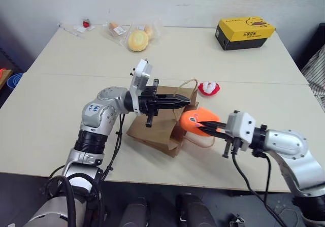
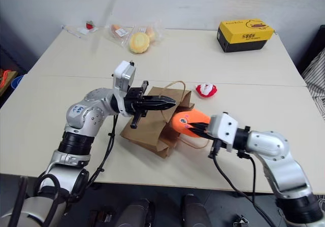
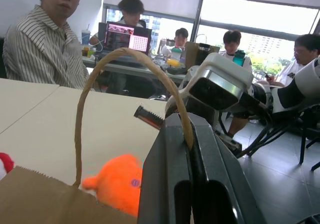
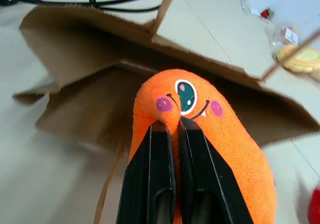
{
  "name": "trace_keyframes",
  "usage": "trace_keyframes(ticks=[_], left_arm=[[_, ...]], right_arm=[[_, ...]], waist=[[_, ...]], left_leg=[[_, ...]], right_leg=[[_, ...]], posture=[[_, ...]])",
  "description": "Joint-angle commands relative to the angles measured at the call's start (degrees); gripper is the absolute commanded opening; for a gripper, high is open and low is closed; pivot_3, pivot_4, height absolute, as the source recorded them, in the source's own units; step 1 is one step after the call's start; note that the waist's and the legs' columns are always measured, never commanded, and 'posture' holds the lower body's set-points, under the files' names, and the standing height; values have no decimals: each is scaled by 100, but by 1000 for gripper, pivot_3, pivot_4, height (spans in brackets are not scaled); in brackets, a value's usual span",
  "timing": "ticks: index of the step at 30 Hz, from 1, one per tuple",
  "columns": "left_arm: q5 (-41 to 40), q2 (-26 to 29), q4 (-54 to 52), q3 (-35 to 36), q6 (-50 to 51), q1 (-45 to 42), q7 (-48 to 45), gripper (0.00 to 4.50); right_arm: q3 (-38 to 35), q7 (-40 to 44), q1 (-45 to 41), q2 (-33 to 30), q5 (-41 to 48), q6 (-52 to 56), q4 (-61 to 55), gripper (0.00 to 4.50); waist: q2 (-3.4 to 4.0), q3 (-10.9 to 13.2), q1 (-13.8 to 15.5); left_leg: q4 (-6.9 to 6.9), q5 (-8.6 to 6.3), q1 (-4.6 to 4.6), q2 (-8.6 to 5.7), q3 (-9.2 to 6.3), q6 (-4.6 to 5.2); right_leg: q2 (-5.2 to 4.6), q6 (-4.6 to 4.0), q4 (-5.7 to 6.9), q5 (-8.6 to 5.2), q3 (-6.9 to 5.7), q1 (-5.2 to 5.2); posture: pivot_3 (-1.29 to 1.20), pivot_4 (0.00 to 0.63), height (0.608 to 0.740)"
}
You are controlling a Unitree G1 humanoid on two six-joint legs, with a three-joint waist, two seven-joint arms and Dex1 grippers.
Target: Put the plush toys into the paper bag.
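**A:** What do your wrist views give you that the head views leave out?

**B:** Your right wrist view shows the orange plush toy (image 4: 200,129) face on: one eye, pink cheeks, and your right gripper (image 4: 171,126) with its jaws pinched together on a fold of its fabric. Just beyond it you see the dark open mouth of the paper bag (image 4: 90,73). Your left wrist view shows the twisted cord handle (image 3: 100,83) arching up and running down between your left gripper's (image 3: 192,139) jaws, which are clamped on it. It also shows people seated at desks in the background.

**A:** And from the head?

**B:** There you get the layout. The bag lies near the middle of the worktop (image 1: 61,115), with your left gripper reaching across from 9 o'clock and holding the handle above the mouth. The orange toy hangs in your right gripper at the bag's 3 o'clock, right at the opening. The red-and-white plush toy (image 1: 208,88) rests on the worktop at about 1 o'clock from the bag, apart from it.

**A:** Which way does the orange toy point?

**B:** Its long axis runs roughly from 3 to 9 o'clock, face end toward the bag's mouth. The bag's own long axis runs from about 7 to 1 o'clock, mouth toward your right arm. A yellow-and-black box (image 1: 245,32) sits far off at 1 o'clock, and wrapped buns (image 1: 137,39) at 11.
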Motion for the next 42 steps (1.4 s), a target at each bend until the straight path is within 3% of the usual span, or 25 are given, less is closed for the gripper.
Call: trace_keyframes(ticks=[1,7,14,22,27,30,38,42], left_arm=[[-125,-32,-158,76,-9,-27,-33,0],[-218,-33,-48,80,95,-144,-165,0],[-215,9,-29,61,139,-138,-385,0],[-213,9,7,107,86,-79,-500,0],[-173,12,10,97,26,-65,-510,0],[-170,58,-18,168,-19,-44,-456,0],[-152,199,-102,263,-90,133,-358,0],[-132,218,-130,248,-134,205,-361,0]], right_arm=[[331,-74,-305,214,-327,-168,293,32],[941,186,-1101,500,-856,-583,1183,32],[1664,712,-1908,1254,-1190,-2011,2518,32],[1830,963,-2556,2035,-1358,-3157,4257,32],[1718,961,-2636,2252,-1314,-2994,4677,32],[1540,1128,-2502,2119,-1027,-2573,4396,800],[496,1010,-1578,1353,-134,-2004,2734,3573],[-95,1058,-778,831,598,-1333,1735,3573]], waist=[[0,0,-17],[0,0,-31],[0,0,-55],[0,0,-73],[0,0,-127],[1,0,-141],[1,0,-153],[1,0,-101]], left_leg=[[0,0,0,0,-1,0],[1,1,0,-1,0,-1],[-2,3,0,1,-1,-6],[2,4,-2,0,-2,-7],[-1,5,-2,1,-3,-10],[1,5,-2,1,-4,-10],[0,4,-5,1,-8,-11],[-1,3,-7,0,-7,-9]], right_leg=[[0,0,0,0,-1,0],[0,0,1,0,-1,-2],[2,-1,6,0,-4,-6],[-1,0,12,0,-6,-6],[-1,-1,14,0,-6,-6],[-3,0,15,0,-7,-5],[-4,0,12,0,-9,-5],[-4,0,10,0,-9,-5]], posture=[[0,150,740],[0,150,740],[0,150,740],[0,150,740],[0,150,740],[0,150,740],[0,150,740],[0,150,740]])
